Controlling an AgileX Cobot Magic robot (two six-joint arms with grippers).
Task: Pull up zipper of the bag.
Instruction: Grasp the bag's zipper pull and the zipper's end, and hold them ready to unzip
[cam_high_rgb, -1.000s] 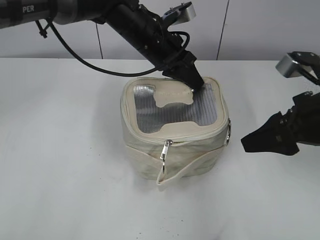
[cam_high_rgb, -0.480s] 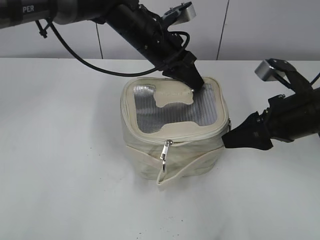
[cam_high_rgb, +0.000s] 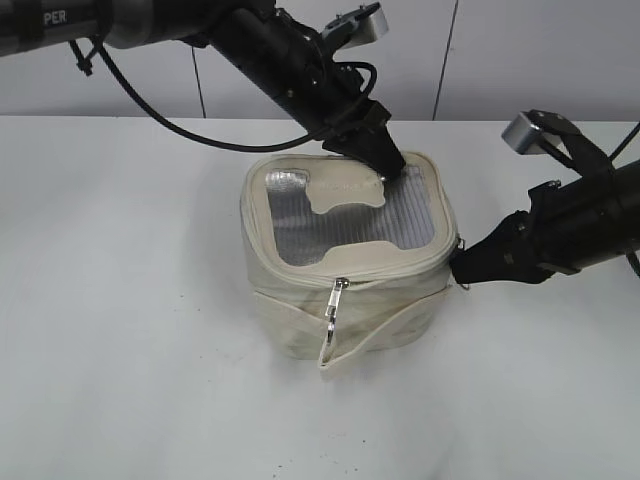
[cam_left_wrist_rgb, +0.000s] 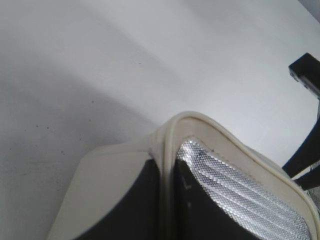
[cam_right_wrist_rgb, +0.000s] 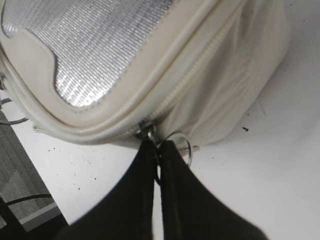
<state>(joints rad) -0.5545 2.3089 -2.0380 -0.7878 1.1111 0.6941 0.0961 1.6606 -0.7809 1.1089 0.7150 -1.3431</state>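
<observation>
The cream-white bag (cam_high_rgb: 345, 300) stands mid-table, its grey mesh window (cam_high_rgb: 350, 215) facing up. My left gripper (cam_high_rgb: 388, 165) is shut on the raised rim of the bag's top at the far edge; in the left wrist view (cam_left_wrist_rgb: 167, 200) the cream piping sits pinched between its jaws. My right gripper (cam_high_rgb: 458, 265) is at the bag's right corner, shut on a silver zipper pull (cam_right_wrist_rgb: 159, 150) with its oval loop (cam_right_wrist_rgb: 185, 145) sticking out beside the jaws. The zipper track (cam_right_wrist_rgb: 200, 65) runs along the top panel. A second pull (cam_high_rgb: 333, 300) hangs at the front.
The white table (cam_high_rgb: 130, 330) lies all round the bag. A grey wall (cam_high_rgb: 520, 60) rises behind it. The left arm's black cable (cam_high_rgb: 150, 110) loops over the table at the back left.
My right gripper has moved left from open table to the bag's right corner and closed on the zipper pull. The left gripper has stayed on the rim.
</observation>
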